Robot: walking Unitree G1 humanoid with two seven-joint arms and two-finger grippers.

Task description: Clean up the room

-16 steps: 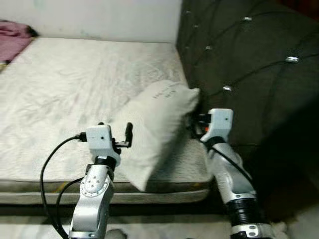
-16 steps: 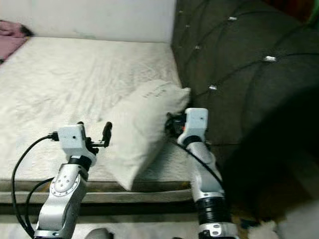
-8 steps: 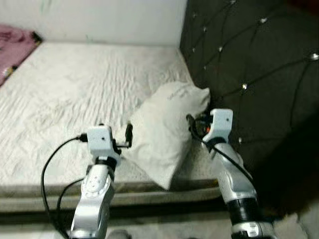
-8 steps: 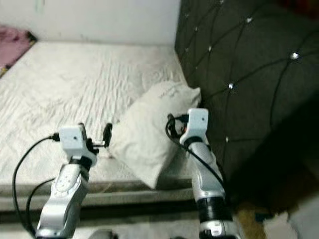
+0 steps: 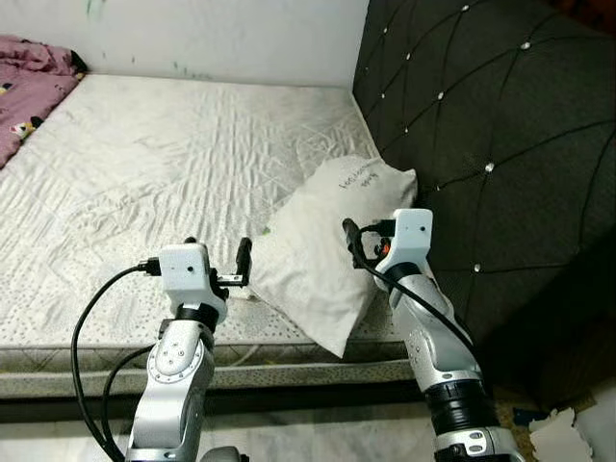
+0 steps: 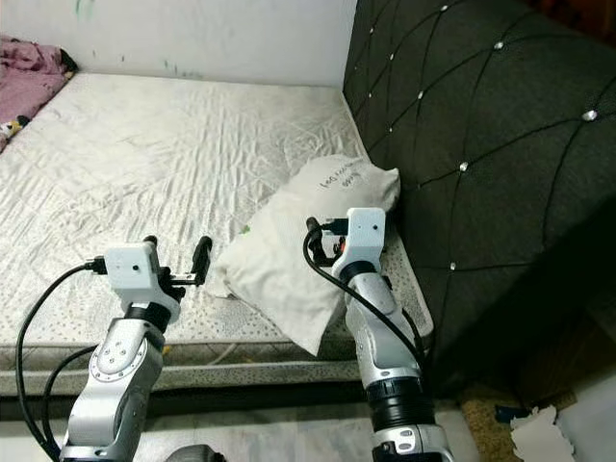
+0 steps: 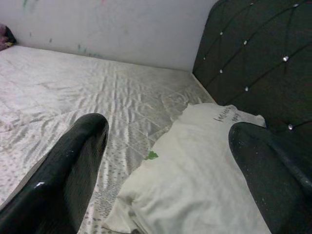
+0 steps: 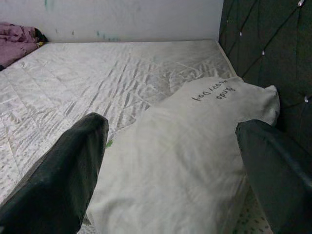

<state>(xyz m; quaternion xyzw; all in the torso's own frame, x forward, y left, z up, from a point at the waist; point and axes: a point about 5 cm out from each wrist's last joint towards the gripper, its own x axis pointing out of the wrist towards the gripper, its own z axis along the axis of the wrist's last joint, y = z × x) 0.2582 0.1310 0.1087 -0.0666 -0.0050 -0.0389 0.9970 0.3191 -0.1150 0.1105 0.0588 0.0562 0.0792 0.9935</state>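
A white pillow (image 5: 327, 252) with dark handwriting on it lies tilted on the mattress (image 5: 144, 173), close to the dark headboard. One corner reaches the mattress's near edge. My left gripper (image 5: 218, 248) is open beside the pillow's near-left corner, with nothing between its fingers (image 7: 73, 165). My right gripper (image 5: 371, 241) is open over the pillow's near-right side. In the right wrist view the pillow (image 8: 185, 146) spreads out ahead between the two black fingers (image 8: 68, 175). I cannot tell whether either gripper touches the pillow.
The tufted dark headboard (image 5: 481, 125) rises along the right of the bed. A pink blanket (image 5: 29, 82) lies at the far left corner by the white wall. A small green scrap (image 7: 151, 155) sits beside the pillow. Torn paper (image 5: 563, 433) lies on the floor at right.
The whole view has shifted and sharpened as the camera moved. The pillow still lies in much the same place, near the headboard. Both arms keep much the same pose.
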